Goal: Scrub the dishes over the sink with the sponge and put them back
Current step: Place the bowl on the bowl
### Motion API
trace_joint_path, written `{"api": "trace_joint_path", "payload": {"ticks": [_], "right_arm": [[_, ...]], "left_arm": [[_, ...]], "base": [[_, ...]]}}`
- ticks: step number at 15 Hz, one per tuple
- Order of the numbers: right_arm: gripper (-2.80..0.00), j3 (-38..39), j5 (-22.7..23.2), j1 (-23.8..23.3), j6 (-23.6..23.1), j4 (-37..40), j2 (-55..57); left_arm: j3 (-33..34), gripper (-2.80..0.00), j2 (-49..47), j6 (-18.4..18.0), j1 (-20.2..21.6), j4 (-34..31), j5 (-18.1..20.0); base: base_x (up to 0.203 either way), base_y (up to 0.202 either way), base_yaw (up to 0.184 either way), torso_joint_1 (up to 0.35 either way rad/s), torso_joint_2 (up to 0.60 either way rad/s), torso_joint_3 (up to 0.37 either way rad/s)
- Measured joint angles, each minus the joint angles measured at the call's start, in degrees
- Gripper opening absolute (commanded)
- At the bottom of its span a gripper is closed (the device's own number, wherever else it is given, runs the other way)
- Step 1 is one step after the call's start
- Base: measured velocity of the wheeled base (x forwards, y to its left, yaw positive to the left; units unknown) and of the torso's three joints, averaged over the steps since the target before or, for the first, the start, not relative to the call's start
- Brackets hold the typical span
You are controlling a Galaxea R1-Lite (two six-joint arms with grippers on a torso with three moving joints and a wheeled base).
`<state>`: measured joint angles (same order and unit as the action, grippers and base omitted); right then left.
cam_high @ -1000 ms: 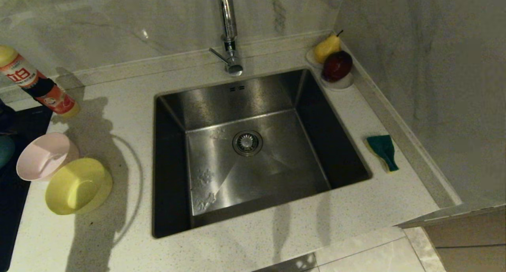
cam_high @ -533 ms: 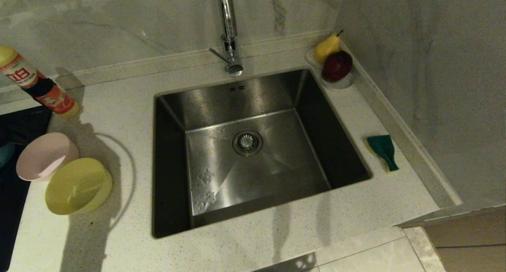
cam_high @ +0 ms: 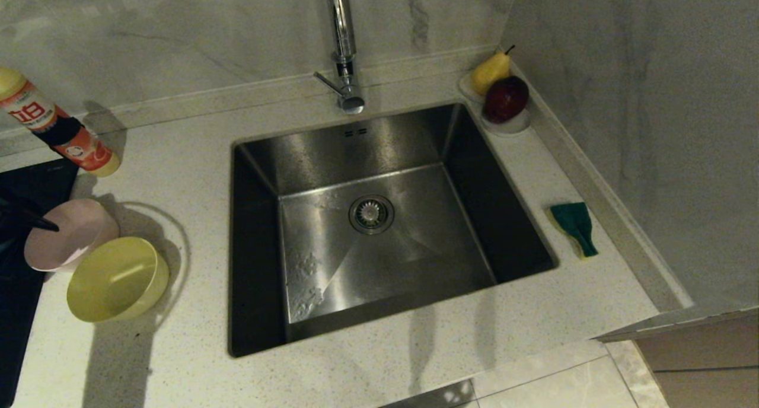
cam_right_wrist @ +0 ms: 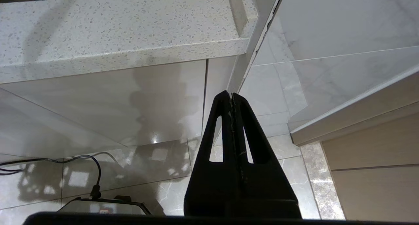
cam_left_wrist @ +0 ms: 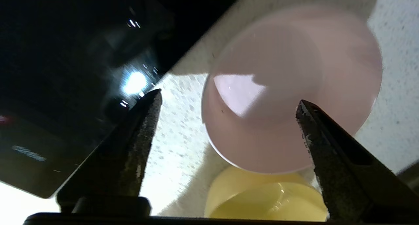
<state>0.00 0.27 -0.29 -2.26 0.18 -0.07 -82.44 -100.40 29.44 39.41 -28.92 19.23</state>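
Right gripper (cam_right_wrist: 231,95) hung parked below the speckled white stone countertop (cam_high: 367,372) edge, fingers pressed together, holding nothing. On the counter left of the square brushed steel sink (cam_high: 379,242), a round yellow plastic bowl (cam_high: 115,279) sat touching a round pale pink plastic bowl (cam_high: 68,235) behind it. Left gripper (cam_left_wrist: 229,97) hovered over the pink bowl's left side, fingers spread wide, nothing held. Green-faced yellow tapering sponge (cam_high: 574,227) lay right of the sink. Farther back: chrome tap (cam_high: 344,52), red-labelled bottle (cam_high: 56,129).

Left of the sink (cam_high: 379,230), the pink bowl (cam_high: 65,233) touches the yellow bowl (cam_high: 115,279); right of it lies the green-faced sponge (cam_high: 574,225).
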Motion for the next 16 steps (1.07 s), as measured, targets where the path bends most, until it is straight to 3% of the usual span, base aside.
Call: {"api": "trace_joint_path", "payload": {"ticks": [8,16], "right_arm": [[-2.8,0.0,0.0,0.0,0.0,0.0,0.0],[-2.8,0.0,0.0,0.0,0.0,0.0,0.0]], "left_arm": [[1.5,0.0,-1.7,1.6,0.0,0.6,2.2],[5.2,0.0,-3.3,3.0,-0.1,5.8,2.8]], "base": [[0.0,0.0,0.0,0.0,0.0,0.0],[0.0,0.0,0.0,0.0,0.0,0.0]]}}
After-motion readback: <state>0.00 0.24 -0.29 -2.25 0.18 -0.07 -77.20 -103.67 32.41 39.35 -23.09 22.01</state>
